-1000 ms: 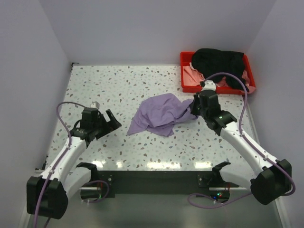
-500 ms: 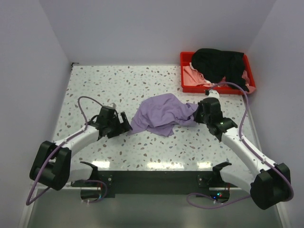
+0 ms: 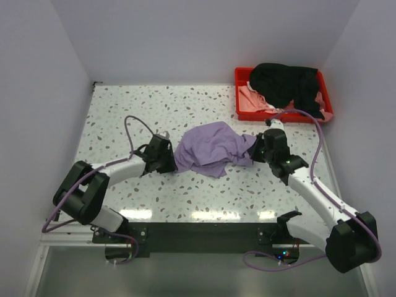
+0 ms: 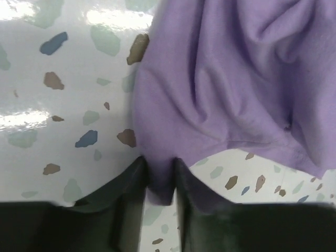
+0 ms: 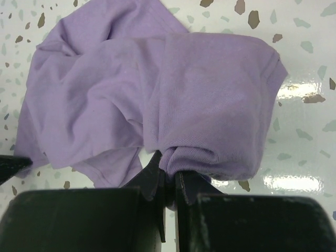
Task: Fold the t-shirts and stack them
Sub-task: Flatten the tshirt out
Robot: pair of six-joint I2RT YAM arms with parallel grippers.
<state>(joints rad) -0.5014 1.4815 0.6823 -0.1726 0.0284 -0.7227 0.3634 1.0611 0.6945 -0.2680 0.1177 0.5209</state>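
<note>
Between the fingers (image 4: pixel 128 191) of my left hand (image 4: pixel 160 189), a low corner of the lavender t-shirt (image 4: pixel 226 79) lies, the hand still closing onto the cloth. One second back this hand stood well clear of the shirt. Half a second back it was just beside the edge. Now it is on it.

Right hand (image 5: pixel 168 184): clamped on a bunched fold at the shirt's opposite side, same grip as before, shifted only slightly.

Shirt lies crumpled on the speckled tabletop (image 3: pixel 142 111) between my two hands, the heap hardly moved.

Beyond the right hand, well apart: red tray (image 3: pixel 328 111). Black t-shirt (image 3: pixel 284 83) is piled in it and drapes over the rim. Pale pink t-shirt (image 3: pixel 250 98) shows beneath the black one. Tray contents look unchanged.
</note>
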